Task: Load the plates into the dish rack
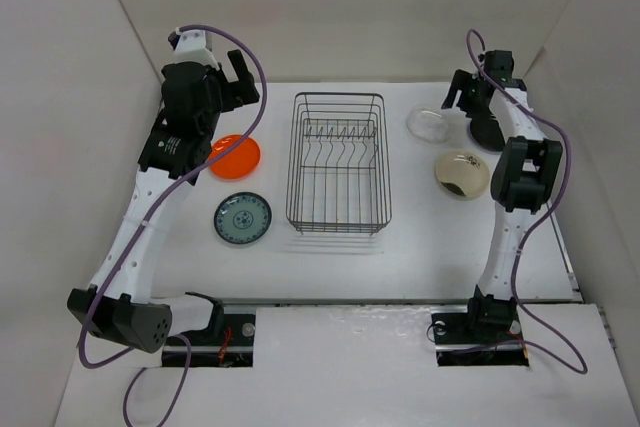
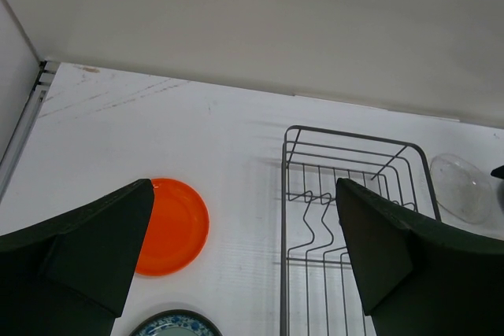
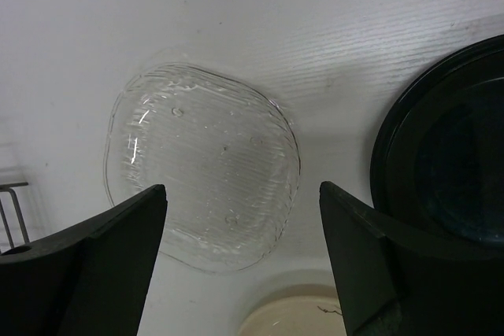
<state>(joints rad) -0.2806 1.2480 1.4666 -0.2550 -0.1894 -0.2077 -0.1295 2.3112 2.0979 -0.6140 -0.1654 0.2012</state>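
Observation:
The dark wire dish rack [image 1: 337,162] stands mid-table with no plates in it; it also shows in the left wrist view [image 2: 354,218]. Left of it lie the orange plate [image 1: 236,155] [image 2: 171,226] and the blue-green patterned plate [image 1: 242,218] [image 2: 175,326]. Right of it lie the clear glass plate [image 1: 428,125] [image 3: 203,167], the black plate [image 1: 489,130] [image 3: 445,167], partly under the right arm, and the beige plate [image 1: 462,174] [image 3: 295,318]. My left gripper [image 1: 238,75] [image 2: 244,261] is open, raised behind the orange plate. My right gripper [image 1: 462,95] [image 3: 244,261] is open above the glass plate's right edge.
White walls [image 1: 340,7] close in the back and both sides. The arm bases [image 1: 150,322] sit at the near edge. Purple cables [image 1: 250,97] hang along both arms.

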